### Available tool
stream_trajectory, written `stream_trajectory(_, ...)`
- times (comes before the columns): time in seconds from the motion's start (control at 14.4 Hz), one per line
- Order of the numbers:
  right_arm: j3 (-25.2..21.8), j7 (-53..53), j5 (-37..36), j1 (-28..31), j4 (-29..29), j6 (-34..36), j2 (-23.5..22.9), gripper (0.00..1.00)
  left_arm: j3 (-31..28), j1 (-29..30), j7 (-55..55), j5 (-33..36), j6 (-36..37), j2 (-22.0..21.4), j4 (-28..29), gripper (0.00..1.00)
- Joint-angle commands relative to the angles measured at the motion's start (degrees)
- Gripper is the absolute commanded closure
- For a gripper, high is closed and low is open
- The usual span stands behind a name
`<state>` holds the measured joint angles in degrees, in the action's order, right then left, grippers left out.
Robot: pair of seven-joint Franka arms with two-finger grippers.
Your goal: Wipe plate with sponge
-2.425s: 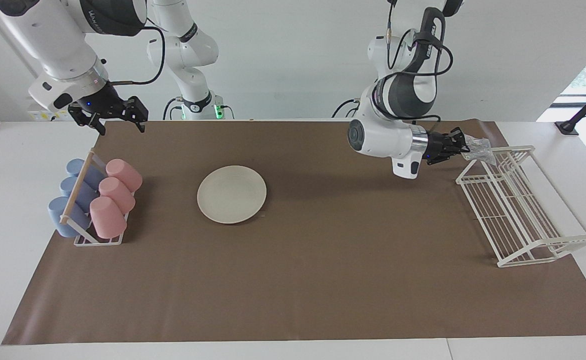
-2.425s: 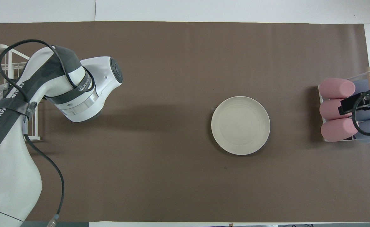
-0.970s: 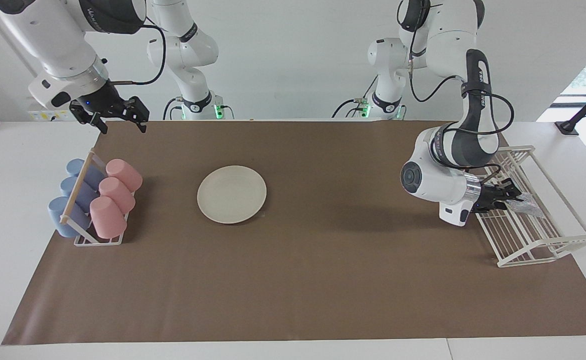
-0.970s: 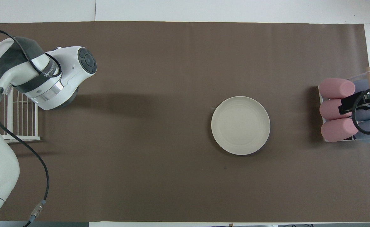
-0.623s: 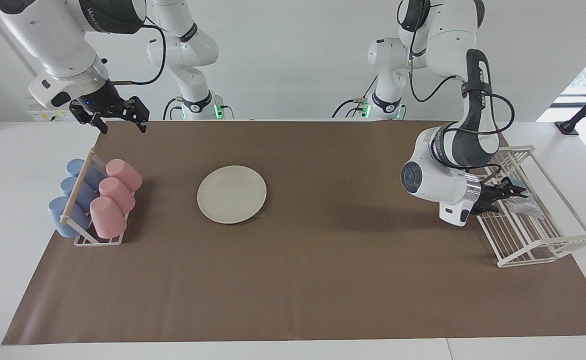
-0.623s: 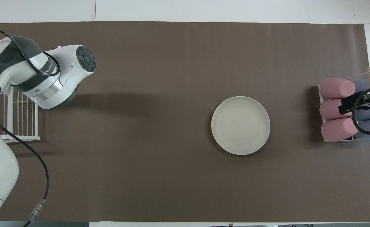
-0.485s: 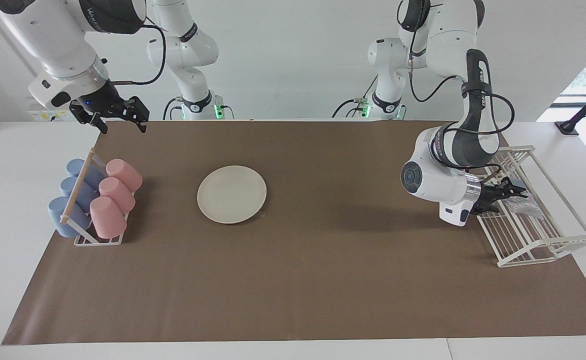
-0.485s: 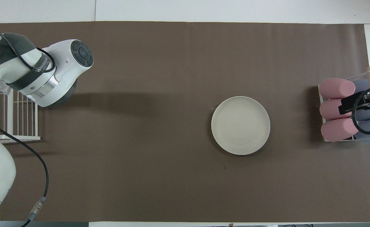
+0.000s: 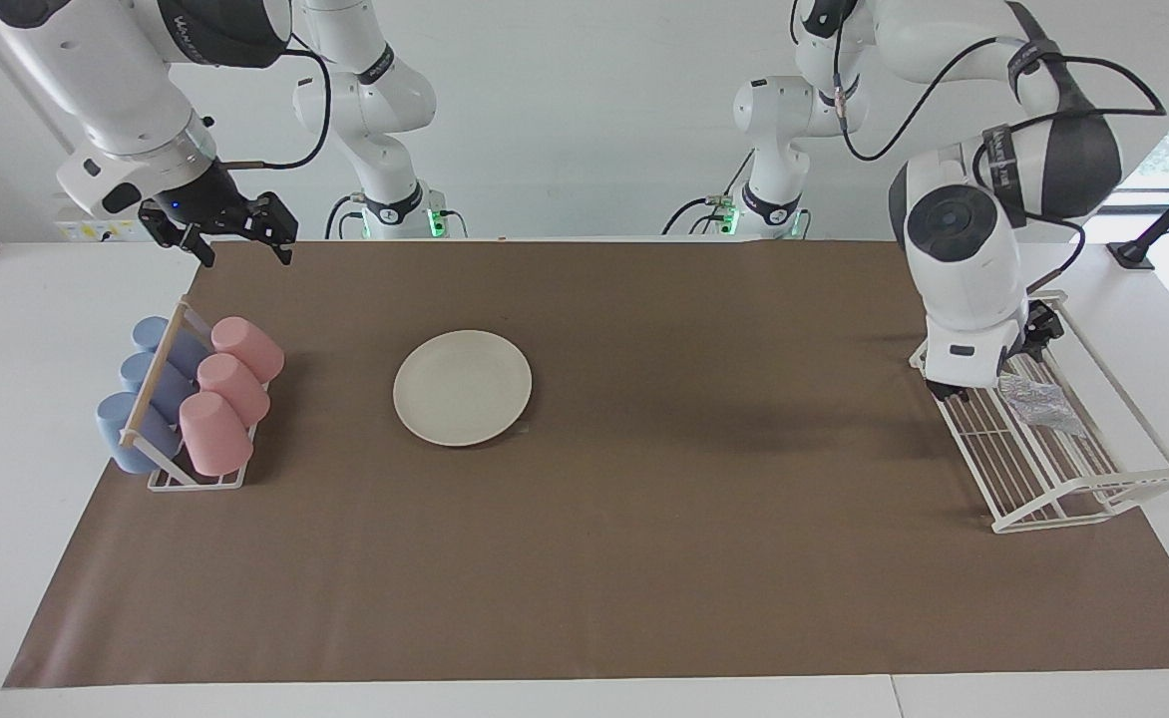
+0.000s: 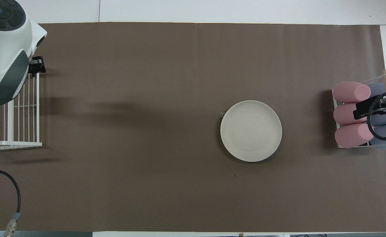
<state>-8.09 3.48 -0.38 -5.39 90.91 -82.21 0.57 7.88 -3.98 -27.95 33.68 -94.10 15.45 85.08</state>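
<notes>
1. Left gripper (image 9: pixel 1005 365) hangs over the white wire rack (image 9: pixel 1093 499), jaws apart and empty; right gripper (image 9: pixel 237 236) waits wide open, over the mat's edge near the cup rack (image 9: pixel 181 477).
2. Sponge (image 9: pixel 1040 406), a crinkly silver mesh pad, lies on the rack's wires; risk: the springy mesh may snag or slip between them.
3. Plate (image 9: pixel 462 387), cream, round and shallow, sits well apart on the brown mat (image 9: pixel 644 558).
</notes>
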Motion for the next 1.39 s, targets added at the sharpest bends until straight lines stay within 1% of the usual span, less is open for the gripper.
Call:
stream_trajectory(0.0,0.27,-0.76,0.73,0.38,1.46,-0.23,1.36,0.0,0.38,3.54,2.01,-11.32,-0.12,-6.02,1.05,0.0)
stream_trajectory(0.07,0.27,-0.85,0.73,0.38,1.46,-0.23,1.36,0.0,0.12,3.72,3.5,-14.75,0.49,-7.78,1.14,0.0)
stream_trajectory(0.21,0.27,-0.76,0.73,0.38,1.46,-0.23,1.36,0.0,0.2,5.65,8.58,-21.09,4.17,-11.13,1.06,0.0)
stream_trajectory(0.42,0.27,-0.76,0.73,0.38,1.46,-0.23,1.36,0.0,-0.41,5.92,15.18,-29.53,9.7,-15.7,2.19,0.0)
stream_trajectory(0.48,0.27,-0.76,0.73,0.38,1.46,-0.23,1.36,0.0,-0.5,5.83,15.99,-31.38,10.77,-16.5,2.89,0.0)
stream_trajectory(0.62,0.27,-0.76,0.73,0.38,1.46,-0.23,1.36,0.0,-0.5,5.57,15.03,-35.07,9.99,-17.29,5.08,0.0)
stream_trajectory(0.76,0.27,-0.76,0.73,0.38,1.46,-0.23,1.36,0.0,-0.85,4.96,15.29,-35.44,9.2,-18.43,7.54,0.0)
stream_trajectory(0.83,0.27,-0.85,0.73,0.38,1.46,-0.23,1.36,0.0,-2.5,3.38,15.12,-35.44,8.59,-19.39,9.65,0.0)
stream_trajectory(0.9,0.27,-0.76,0.73,0.38,1.46,-0.23,1.36,0.0,-3.83,1.98,15.2,-35.44,7.62,-19.75,10.36,0.0)
stream_trajectory(1.32,0.27,-0.76,0.73,0.38,1.46,-0.23,1.36,0.0,-3.93,2.05,15.47,-35.35,9.63,-18.26,6.77,0.0)
